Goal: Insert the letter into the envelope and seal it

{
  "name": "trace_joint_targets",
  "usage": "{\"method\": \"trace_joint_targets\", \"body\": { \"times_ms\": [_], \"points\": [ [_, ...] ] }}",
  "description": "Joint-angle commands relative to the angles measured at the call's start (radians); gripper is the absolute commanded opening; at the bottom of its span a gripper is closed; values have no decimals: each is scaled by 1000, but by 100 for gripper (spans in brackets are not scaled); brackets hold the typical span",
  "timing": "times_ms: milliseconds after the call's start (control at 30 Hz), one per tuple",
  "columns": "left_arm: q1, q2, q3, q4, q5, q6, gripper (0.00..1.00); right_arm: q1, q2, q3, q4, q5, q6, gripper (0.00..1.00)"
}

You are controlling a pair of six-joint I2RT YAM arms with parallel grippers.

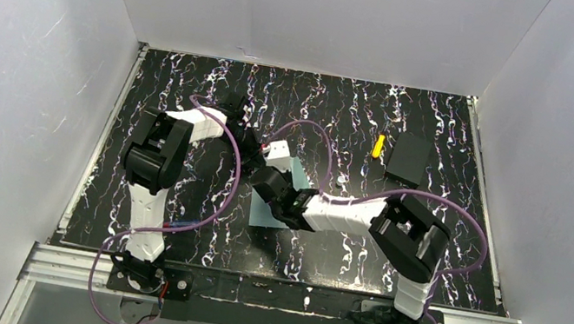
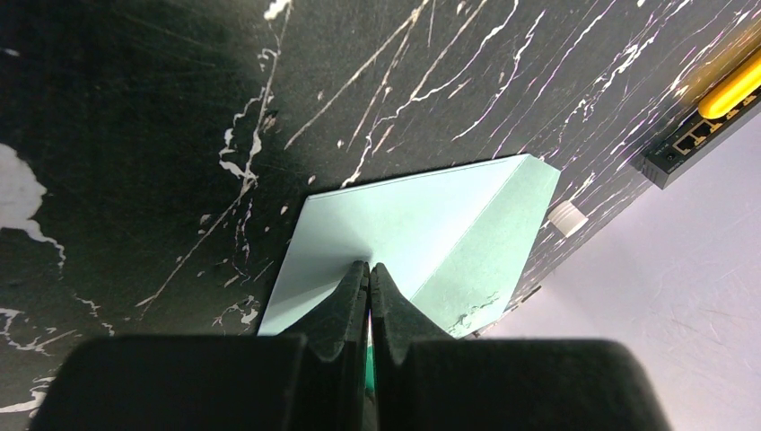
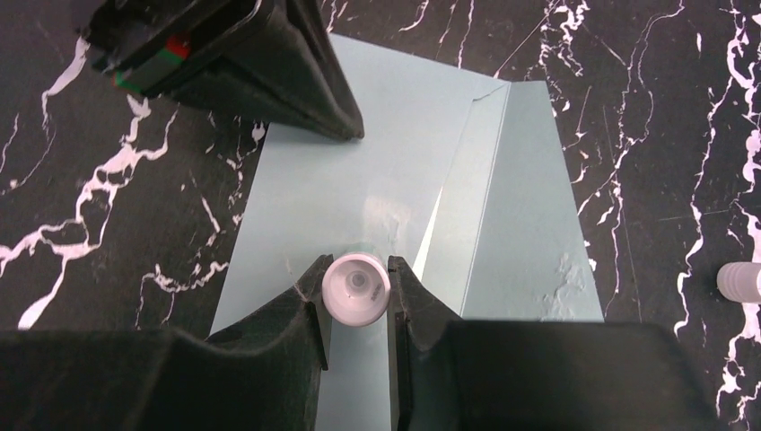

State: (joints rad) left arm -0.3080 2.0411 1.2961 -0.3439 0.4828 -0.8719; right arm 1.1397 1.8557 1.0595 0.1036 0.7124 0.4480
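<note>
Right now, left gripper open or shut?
Shut: left gripper fingers meet without a gap, tips on the pale teal envelope.

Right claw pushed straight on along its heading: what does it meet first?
Probably the envelope: the white round tube held in the right claw points at its face beside the flap fold, so the tube touches first. Gap unclear.

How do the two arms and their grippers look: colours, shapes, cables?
The left arm and right arm have white links and bulky black joints, each with a purple cable. The left gripper and right gripper have black, tapering fingers.
</note>
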Motion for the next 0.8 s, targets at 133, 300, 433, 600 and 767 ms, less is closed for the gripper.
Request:
{"method": "trace_joint_targets", "body": {
  "times_ms": [133,300,433,600,767],
  "points": [
    [-7,79,-35,-43,-158,48,0,-47,51,3,-179,-38,12,1],
    [-6,79,-34,-44,-163,44,0,-47,4,-40,-176,-133,30,1],
    [-7,83,-31,-45,-174,42,0,-12,-9,-97,-179,-163,79,1],
    [-7,86,-22,-51,-184,40,0,41,-32,-129,-198,-168,131,1],
    [-7,83,-19,-56,-186,42,0,59,-63,-114,-256,-141,161,1]
  ]
}}
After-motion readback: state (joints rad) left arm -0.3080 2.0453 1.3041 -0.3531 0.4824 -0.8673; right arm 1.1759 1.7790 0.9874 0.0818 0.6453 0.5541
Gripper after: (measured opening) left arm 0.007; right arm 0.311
